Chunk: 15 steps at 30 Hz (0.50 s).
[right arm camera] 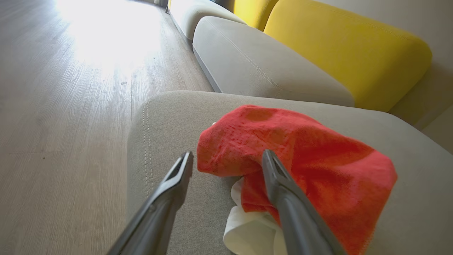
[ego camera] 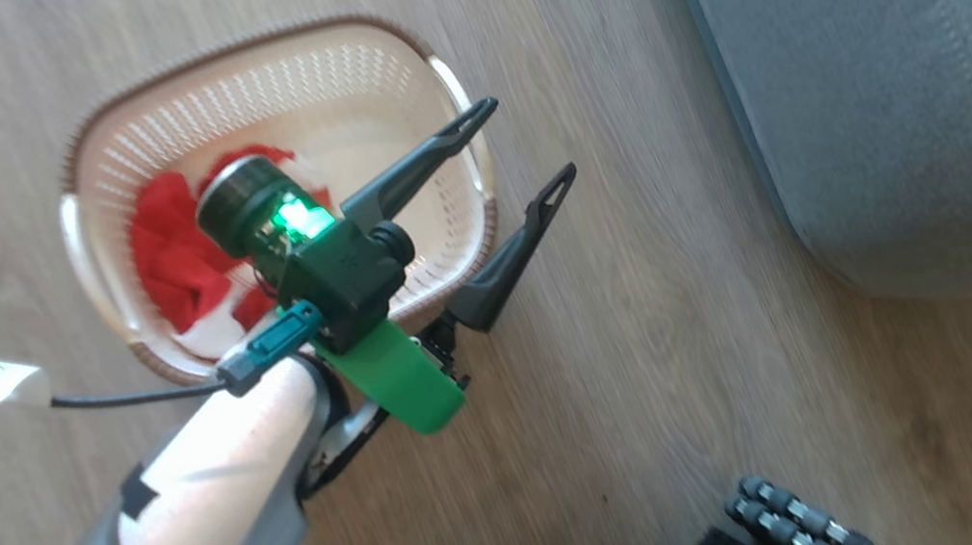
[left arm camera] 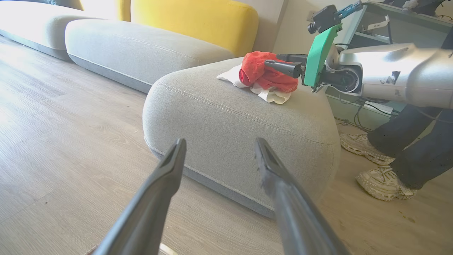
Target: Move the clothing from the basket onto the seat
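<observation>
A red and white garment of the clothing lies in the cream basket on the wood floor. My left gripper hangs open above the basket's right rim, empty; in the left wrist view its fingers point at the grey seat. Another red garment with white trim lies loose on the seat. My right gripper stands open right at it, its right finger in front of the cloth. From the left wrist, that garment and the right gripper sit on the seat's top.
The seat lies right of the basket across bare floor. More grey cushions with a yellow backrest run behind it. A person's feet in pale shoes stand by its right side in the left wrist view. A black cable trails off my left arm.
</observation>
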Motion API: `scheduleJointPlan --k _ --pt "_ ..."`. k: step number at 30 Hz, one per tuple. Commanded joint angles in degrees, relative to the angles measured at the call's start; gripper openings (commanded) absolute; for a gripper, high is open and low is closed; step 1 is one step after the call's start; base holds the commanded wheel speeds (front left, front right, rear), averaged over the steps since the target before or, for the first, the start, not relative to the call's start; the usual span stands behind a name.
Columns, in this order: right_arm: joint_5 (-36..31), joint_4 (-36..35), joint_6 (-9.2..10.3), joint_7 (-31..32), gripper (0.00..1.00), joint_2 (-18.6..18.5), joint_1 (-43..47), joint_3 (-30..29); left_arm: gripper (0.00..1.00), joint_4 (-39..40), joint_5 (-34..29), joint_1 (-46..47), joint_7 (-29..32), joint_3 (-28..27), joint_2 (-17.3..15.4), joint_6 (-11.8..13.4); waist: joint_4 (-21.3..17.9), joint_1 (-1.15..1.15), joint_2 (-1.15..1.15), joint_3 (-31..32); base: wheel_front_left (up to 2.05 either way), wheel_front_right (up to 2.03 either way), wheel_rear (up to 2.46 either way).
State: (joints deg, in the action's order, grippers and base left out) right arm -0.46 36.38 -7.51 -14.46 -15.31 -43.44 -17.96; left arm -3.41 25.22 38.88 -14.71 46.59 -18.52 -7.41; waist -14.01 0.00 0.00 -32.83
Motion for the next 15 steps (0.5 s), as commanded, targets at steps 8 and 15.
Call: scheduleJointPlan --k 8,15 --pt "1.53 -7.87 0.02 -0.53 1.0 0.31 5.8 6.8 1.0 -0.91 -0.47 -4.09 -0.29 -6.25 3.16 -0.08 5.3 0.0 0.0 10.13 0.0 0.0 0.0" --pt "4.03 -12.1 0.02 -0.53 1.0 2.68 10.27 11.69 1.0 -4.64 -2.05 -8.59 -0.29 -13.68 5.74 -0.08 9.23 0.0 0.0 15.59 0.0 0.0 0.0"
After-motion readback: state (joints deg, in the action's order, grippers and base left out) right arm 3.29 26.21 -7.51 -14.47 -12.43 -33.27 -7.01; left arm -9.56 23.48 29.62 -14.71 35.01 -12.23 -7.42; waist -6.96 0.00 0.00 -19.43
